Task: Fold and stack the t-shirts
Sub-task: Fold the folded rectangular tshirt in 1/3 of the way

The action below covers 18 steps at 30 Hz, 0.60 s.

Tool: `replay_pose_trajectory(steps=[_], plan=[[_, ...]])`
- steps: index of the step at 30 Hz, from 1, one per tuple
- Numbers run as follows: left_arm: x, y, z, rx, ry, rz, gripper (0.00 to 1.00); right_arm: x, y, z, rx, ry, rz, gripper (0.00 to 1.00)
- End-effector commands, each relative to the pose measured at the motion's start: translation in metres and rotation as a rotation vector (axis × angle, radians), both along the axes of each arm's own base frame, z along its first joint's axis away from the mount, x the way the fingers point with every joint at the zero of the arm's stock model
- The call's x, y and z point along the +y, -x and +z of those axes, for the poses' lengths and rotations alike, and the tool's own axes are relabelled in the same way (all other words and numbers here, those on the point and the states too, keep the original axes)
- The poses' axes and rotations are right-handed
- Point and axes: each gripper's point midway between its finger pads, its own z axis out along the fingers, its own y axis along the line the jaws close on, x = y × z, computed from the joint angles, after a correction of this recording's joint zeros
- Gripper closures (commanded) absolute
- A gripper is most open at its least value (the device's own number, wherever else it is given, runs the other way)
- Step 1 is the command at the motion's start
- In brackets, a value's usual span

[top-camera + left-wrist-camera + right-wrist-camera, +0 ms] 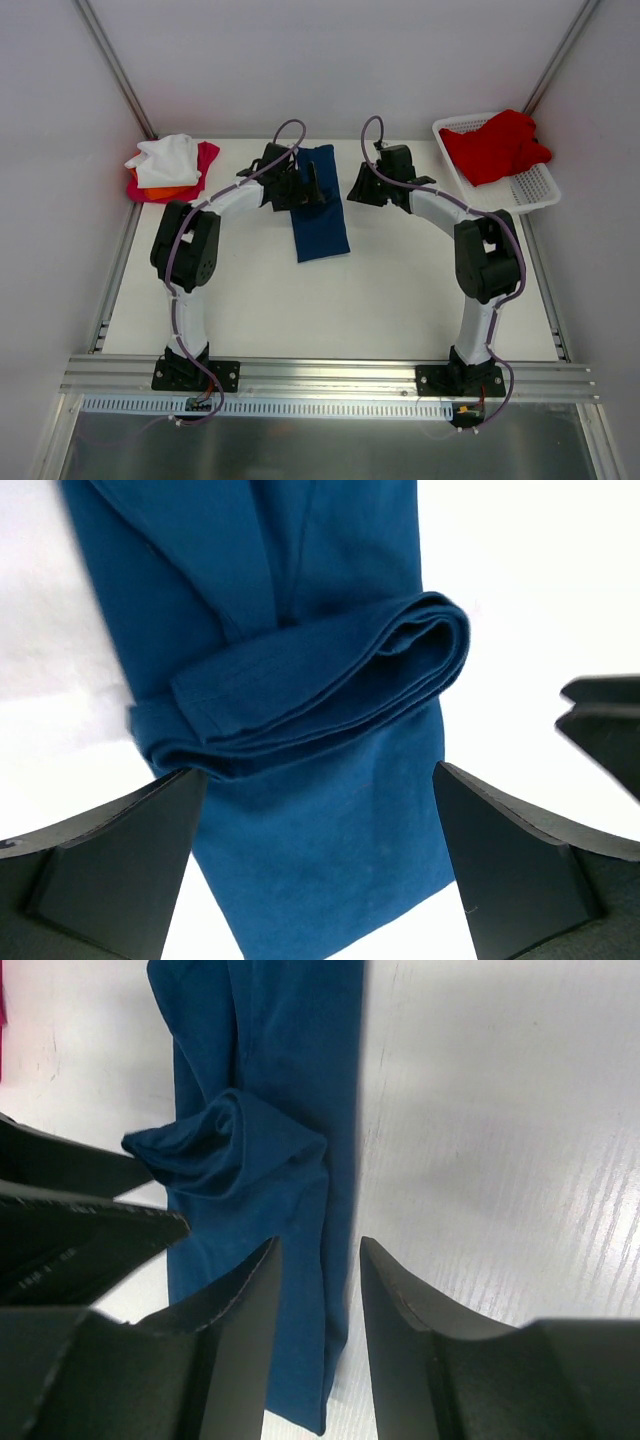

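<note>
One t-shirt (pixel 320 218) lies mid-table, a shirt pile (pixel 172 166) far left, a basket (pixel 537 190) (another t-shirt (pixel 495 146) inside) far right.

Nothing readable on the navy t-shirt (pixel 322 228) (nor anywhere else in view).

The table (pixel 400 300) is white and smooth, and it shines a bit where the light falls on it. Plain pale walls (pixel 330 60) stand close around it, at the back and on both sides. A thin grey metal bar (pixel 115 65) runs up each back corner. A long silver rail (pixel 330 372) lies along the near edge of the table, with a white strip full of little slots (pixel 330 407) just under it. The light is soft, and the shadows are faint.
</note>
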Motion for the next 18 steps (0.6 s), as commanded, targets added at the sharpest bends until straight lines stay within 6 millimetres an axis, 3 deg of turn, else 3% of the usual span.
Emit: replay_pose_trajectory(steps=[1, 12, 15, 16, 18], plan=[[0.013, -0.027, 0.015, -0.071, -0.018, 0.032, 0.02, 0.005, -0.002, 0.039, -0.089, -0.050, 0.016, 0.60], [0.030, -0.073, 0.013, -0.099, -0.005, 0.075, 0.02, 0.004, 0.001, 0.036, -0.084, -0.046, 0.017, 0.60], [0.037, -0.073, 0.015, -0.094, -0.001, 0.083, 0.02, 0.005, 0.004, 0.036, -0.085, -0.041, 0.023, 0.60], [0.038, -0.072, 0.027, -0.114, 0.002, 0.085, 0.02, 0.004, 0.008, 0.035, -0.082, -0.040, 0.025, 0.60], [0.041, -0.060, 0.024, -0.098, -0.005, 0.082, 0.02, 0.007, 0.014, 0.033, -0.074, -0.039, 0.033, 0.60]])
